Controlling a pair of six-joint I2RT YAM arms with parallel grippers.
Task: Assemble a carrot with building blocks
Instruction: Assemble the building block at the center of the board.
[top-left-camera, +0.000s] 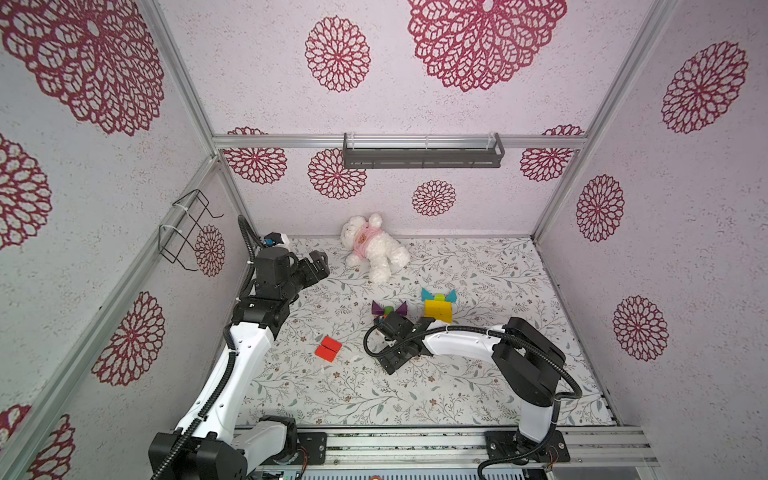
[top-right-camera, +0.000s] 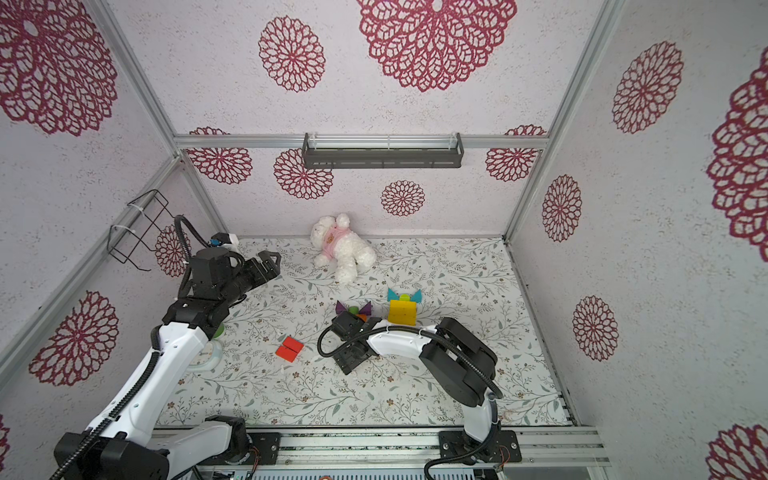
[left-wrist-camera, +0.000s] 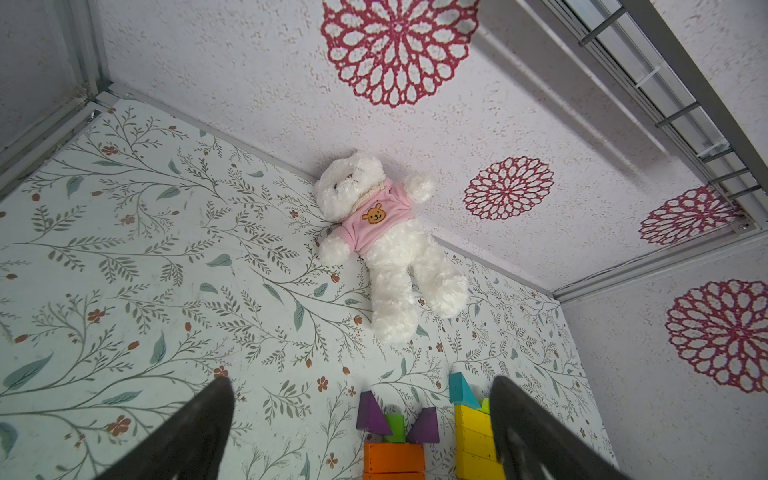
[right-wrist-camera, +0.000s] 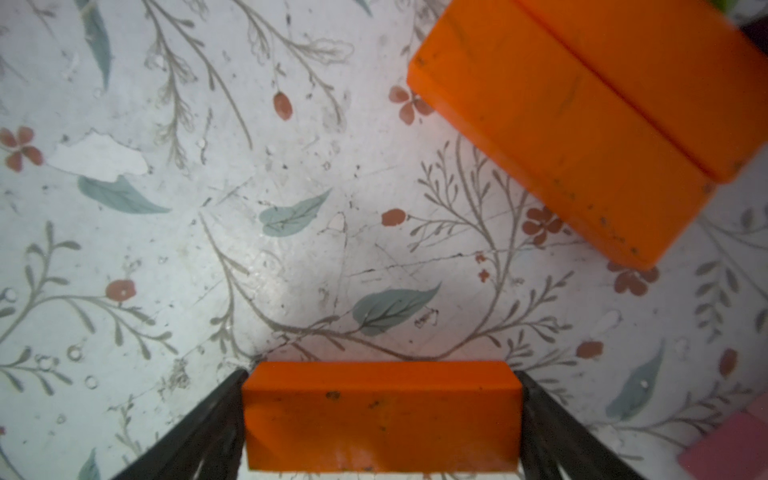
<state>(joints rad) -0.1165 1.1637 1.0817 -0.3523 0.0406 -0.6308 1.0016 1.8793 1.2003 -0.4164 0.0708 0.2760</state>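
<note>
Near the table's (top-left-camera: 415, 395) middle, the right hand (right-wrist-camera: 382, 374) clamps an orange bar (right-wrist-camera: 382, 415) endwise; the left hand (left-wrist-camera: 360, 382) hovers, fingers apart.

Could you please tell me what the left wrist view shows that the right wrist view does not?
Only the left wrist: the plush bear, purple triangles, yellow blocks and the open left gripper. Only the right wrist: an orange bar between the fingers of the right gripper, and a pink block. Both: the paired orange blocks and the floral table.
</note>
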